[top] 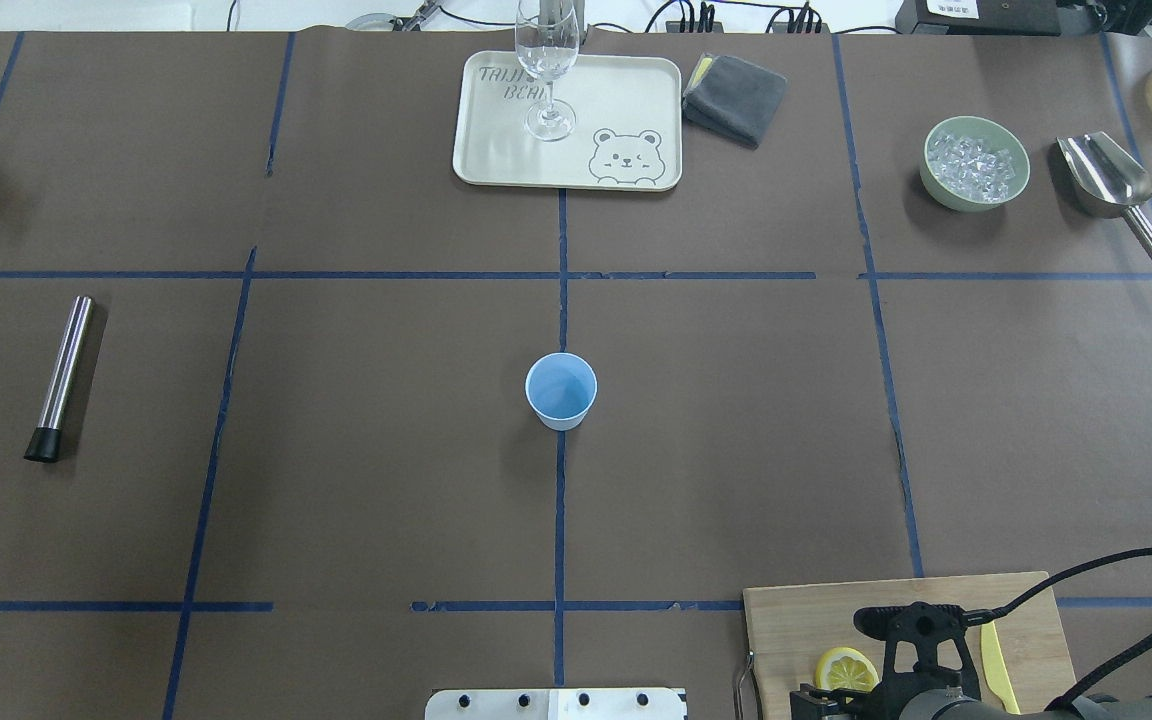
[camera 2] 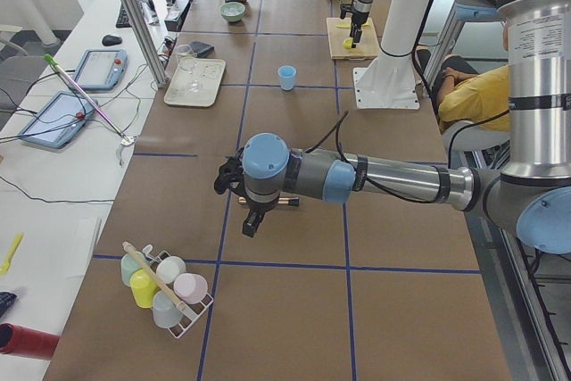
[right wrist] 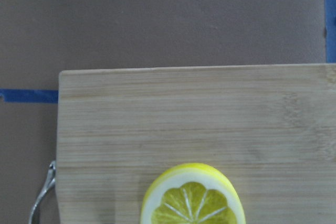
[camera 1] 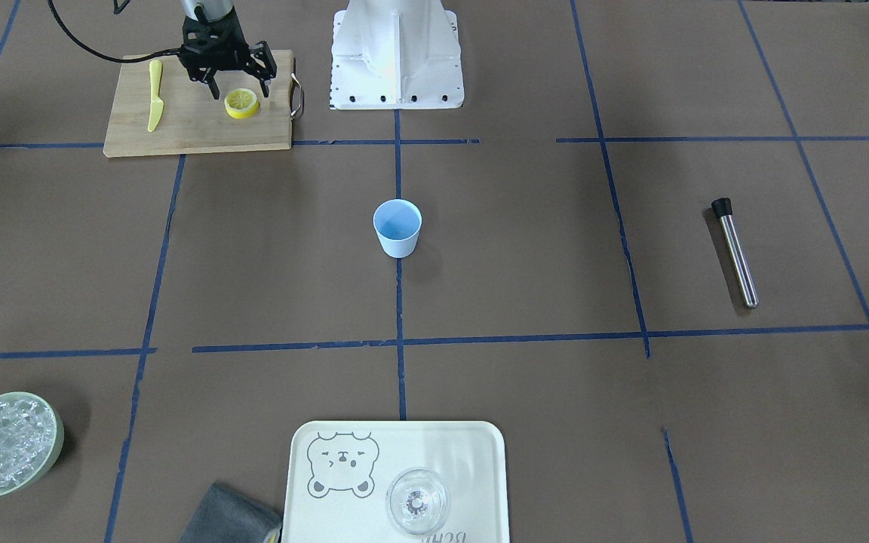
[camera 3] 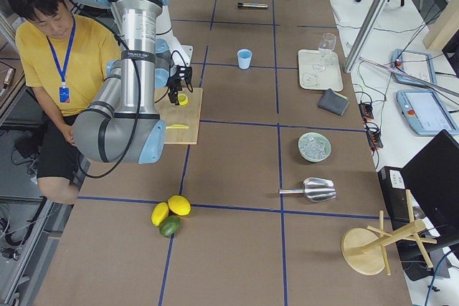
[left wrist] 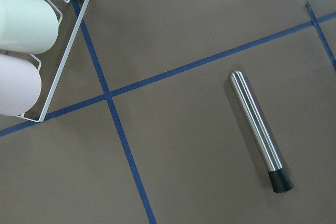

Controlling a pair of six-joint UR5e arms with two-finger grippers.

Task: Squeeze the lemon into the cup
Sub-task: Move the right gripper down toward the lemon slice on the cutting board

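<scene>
Lemon point(camera 1: 242, 103) on board point(camera 1: 178, 128) by right jaws, wide and empty; left jaws unclear

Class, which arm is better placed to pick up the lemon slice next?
Right. The right gripper hangs, jaws open, over the lemon on the cutting board; the left gripper is far off above the metal rod.

On brown tabletop point(top: 366, 480) gridded with blue tape point(top: 561, 520): cup point(top: 561, 392) at centre, cutting board point(top: 806, 620), steel rod point(top: 64, 365), tray point(top: 496, 150), ice bowl point(top: 966, 203), grey cloth point(top: 736, 95).
</scene>
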